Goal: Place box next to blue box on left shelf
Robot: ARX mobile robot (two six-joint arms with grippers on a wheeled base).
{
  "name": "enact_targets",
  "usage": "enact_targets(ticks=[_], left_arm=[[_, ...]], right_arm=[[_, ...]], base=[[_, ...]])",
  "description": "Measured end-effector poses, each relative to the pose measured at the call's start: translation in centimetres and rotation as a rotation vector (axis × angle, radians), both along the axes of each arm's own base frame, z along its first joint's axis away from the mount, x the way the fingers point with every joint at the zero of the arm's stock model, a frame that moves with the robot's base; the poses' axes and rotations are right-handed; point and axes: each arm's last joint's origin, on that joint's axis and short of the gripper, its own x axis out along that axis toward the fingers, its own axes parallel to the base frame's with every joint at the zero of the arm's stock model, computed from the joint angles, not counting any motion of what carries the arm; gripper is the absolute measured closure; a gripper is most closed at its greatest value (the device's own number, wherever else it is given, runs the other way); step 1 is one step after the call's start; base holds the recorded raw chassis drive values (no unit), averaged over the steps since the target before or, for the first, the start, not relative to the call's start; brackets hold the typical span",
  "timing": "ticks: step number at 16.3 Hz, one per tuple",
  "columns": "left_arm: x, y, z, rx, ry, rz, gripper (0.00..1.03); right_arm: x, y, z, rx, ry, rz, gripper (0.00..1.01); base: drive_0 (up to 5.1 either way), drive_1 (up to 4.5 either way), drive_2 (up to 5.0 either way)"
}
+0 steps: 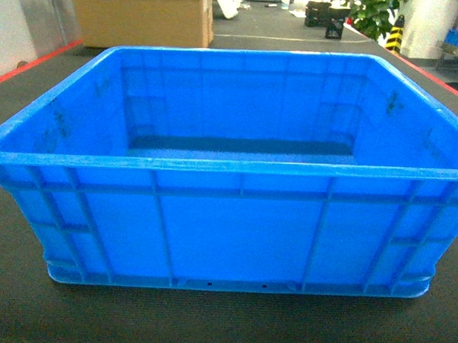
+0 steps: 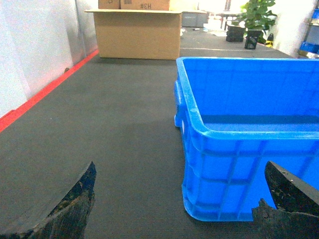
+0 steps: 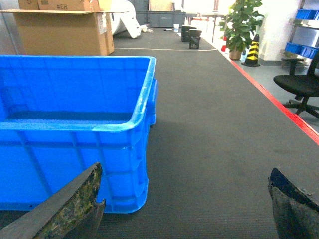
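The box [image 1: 227,217], a large bright blue ribbed crate, stands empty on dark carpet and fills most of the head view. My left gripper [image 2: 180,167] is open, low at the box's near left corner [image 2: 199,164]; its right finger [image 2: 286,191] overlaps the front wall. My right gripper [image 3: 185,169] is open, low by the near right corner [image 3: 132,164]; its left finger [image 3: 70,204] overlaps the wall and its right finger [image 3: 294,204] is over carpet. Neither touches the box as far as I can see. The left shelf and the other blue box are out of view.
A big cardboard carton [image 1: 141,16] stands behind the box at the left. Red floor lines [image 1: 36,64] run along both sides. On the right are a potted plant [image 3: 242,25], a striped cone [image 3: 253,50], an office chair [image 3: 301,87] and small blue bins [image 3: 304,15].
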Motion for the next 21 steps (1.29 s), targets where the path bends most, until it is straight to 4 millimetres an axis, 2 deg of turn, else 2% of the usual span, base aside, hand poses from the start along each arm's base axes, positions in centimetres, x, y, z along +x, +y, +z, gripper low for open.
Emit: enact_targets(ticks=[14,17,19,21], left_arm=[[0.0,0.0,0.0,0.0,0.0,0.0,0.05],[0.8,-0.4,0.1,0.01,0.009,0.135,0.05],[2.5,0.0,1.2,0.009,-0.02,0.15,0.05],[6.3,-0.3,5.7,0.025,-0.111,0.071,0.05]], right_arm=[[0.0,0.0,0.0,0.0,0.0,0.0,0.03],[0.4,0.2,0.2,0.0,0.003,-0.019,0.03],[1.9,0.7,1.8,0.002,-0.024,0.004,0.03],[5.3,1.3,6.5,0.004,-0.126,0.02,0.03]], base=[[0.0,0.0,0.0],[0.0,0.0,0.0],[0.0,0.0,0.0],[0.0,0.0,0.0]])
